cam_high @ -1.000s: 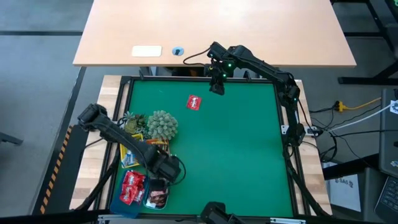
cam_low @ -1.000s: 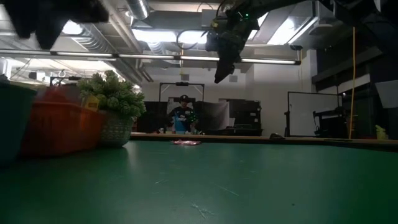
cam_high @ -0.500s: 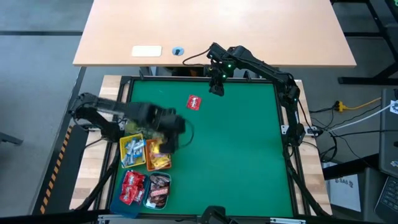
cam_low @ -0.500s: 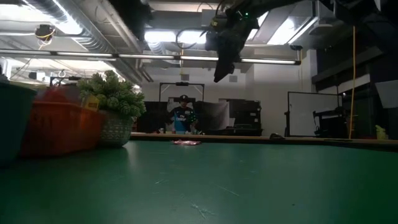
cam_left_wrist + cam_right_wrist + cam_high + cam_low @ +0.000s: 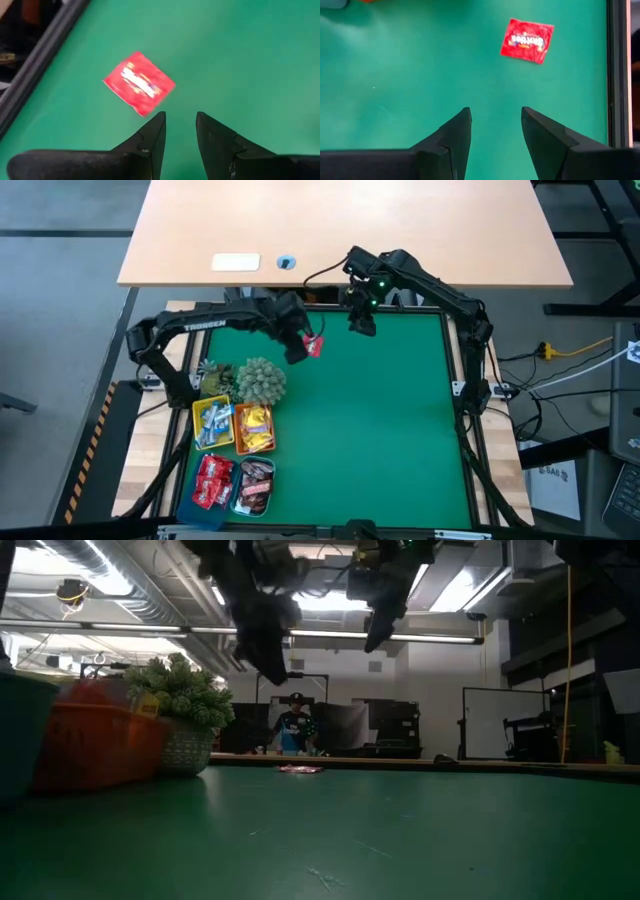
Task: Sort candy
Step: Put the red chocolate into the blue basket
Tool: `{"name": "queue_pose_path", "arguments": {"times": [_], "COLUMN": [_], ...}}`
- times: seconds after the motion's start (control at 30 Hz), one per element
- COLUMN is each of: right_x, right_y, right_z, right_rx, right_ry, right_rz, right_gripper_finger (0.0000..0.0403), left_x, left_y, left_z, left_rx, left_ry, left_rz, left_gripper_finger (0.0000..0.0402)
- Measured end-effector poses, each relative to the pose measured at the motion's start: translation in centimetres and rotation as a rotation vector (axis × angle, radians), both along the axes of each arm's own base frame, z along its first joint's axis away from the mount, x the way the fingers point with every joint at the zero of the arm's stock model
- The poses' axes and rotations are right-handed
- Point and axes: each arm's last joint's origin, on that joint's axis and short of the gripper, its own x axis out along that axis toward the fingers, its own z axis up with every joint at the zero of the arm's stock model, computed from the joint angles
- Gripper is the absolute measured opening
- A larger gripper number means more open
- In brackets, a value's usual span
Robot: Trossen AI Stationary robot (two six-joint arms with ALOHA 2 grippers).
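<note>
The left gripper [image 5: 298, 352] hangs above the green felt mat [image 5: 380, 430], just beside the red packet [image 5: 313, 345], with its dark wedge-shaped fingers [image 5: 152, 137] parted by a narrow gap and holding nothing. The flat, glossy, square packet lies alone near the far edge of the mat. The right gripper [image 5: 361, 323] waits near the far edge too, fingers a little apart, empty. Other candy [image 5: 232, 455] fills small trays [image 5: 235, 442] beside a spiky plant ball [image 5: 260, 380]
</note>
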Motion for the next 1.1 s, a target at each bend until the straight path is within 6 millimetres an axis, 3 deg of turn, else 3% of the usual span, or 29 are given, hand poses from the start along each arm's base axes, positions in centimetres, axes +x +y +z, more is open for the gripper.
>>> {"name": "queue_pose_path", "arguments": {"times": [0.1, 0.2, 0.53, 0.7, 0.9, 1.1], "right_x": [0.2, 1.0, 2.0, 2.2, 2.6, 2.7], "right_y": [-0.2, -0.4, -0.1, -0.2, -0.4, -0.5], "right_z": [0.2, -0.8, -9.4, -11.9, -12.5, -12.5], "right_rx": [0.019, 0.063, 0.105, 0.075, 0.047, 0.038], "right_ry": [-0.068, -0.130, -0.062, -0.087, -0.127, -0.141], "right_rz": [0.032, 0.059, 0.073, 0.072, 0.074, 0.075], "right_gripper_finger": [0.0172, 0.0172, 0.0172, 0.0172, 0.0172, 0.0172], "left_x": [0.1, 0.5, 2.0, 2.7, 3.2, 3.3], "left_y": [1.8, 3.2, 6.6, 7.3, 7.7, 7.6], "left_z": [-1.2, -2.5, -8.4, -10.6, -12.4, -12.5], "left_rx": [0.001, 0.002, -0.081, -0.090, -0.091, -0.086], "left_ry": [-0.005, -0.009, 0.023, 0.031, 0.042, 0.042], "left_rz": [0.050, 0.082, 0.249, 0.263, 0.264, 0.257], "left_gripper_finger": [0.0103, 0.0103, 0.0103, 0.0103, 0.0103, 0.0103]}}
